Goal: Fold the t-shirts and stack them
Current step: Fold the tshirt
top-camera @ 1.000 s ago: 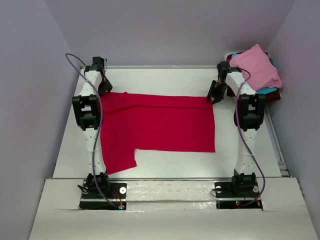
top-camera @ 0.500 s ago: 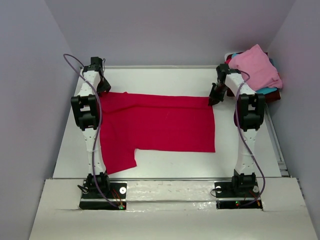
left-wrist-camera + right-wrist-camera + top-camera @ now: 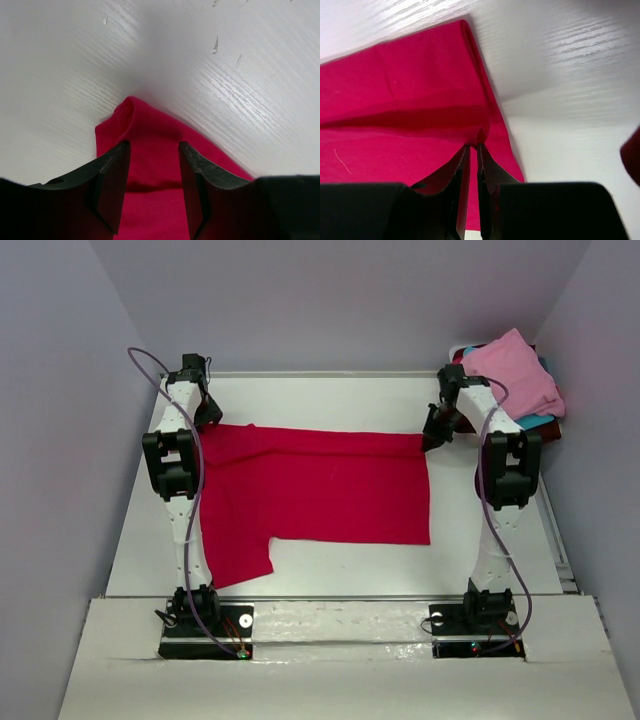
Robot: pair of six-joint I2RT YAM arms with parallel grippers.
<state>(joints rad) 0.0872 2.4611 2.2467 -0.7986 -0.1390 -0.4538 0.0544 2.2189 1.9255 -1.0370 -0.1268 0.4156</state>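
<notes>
A crimson-red t-shirt [image 3: 320, 490] lies spread flat on the white table [image 3: 330, 400], with one sleeve toward the near left. My left gripper [image 3: 206, 412] is down at its far left corner. In the left wrist view the left gripper [image 3: 152, 167] stands open, its fingers either side of a raised fold of the red t-shirt [image 3: 150, 135]. My right gripper [image 3: 432, 437] is at the far right corner. In the right wrist view the right gripper [image 3: 474, 147] is shut, pinching a small peak of the red t-shirt [image 3: 400, 90].
More t-shirts are heaped at the back right: a light pink one [image 3: 512, 375] on top, then teal [image 3: 535, 421] and dark maroon [image 3: 548, 433]. Grey walls close in on both sides and at the back. A metal rail [image 3: 330, 597] runs along the near edge.
The right gripper has shut on the far right corner of the red t-shirt, and the right arm has shifted slightly to the right. The left arm has barely moved.
</notes>
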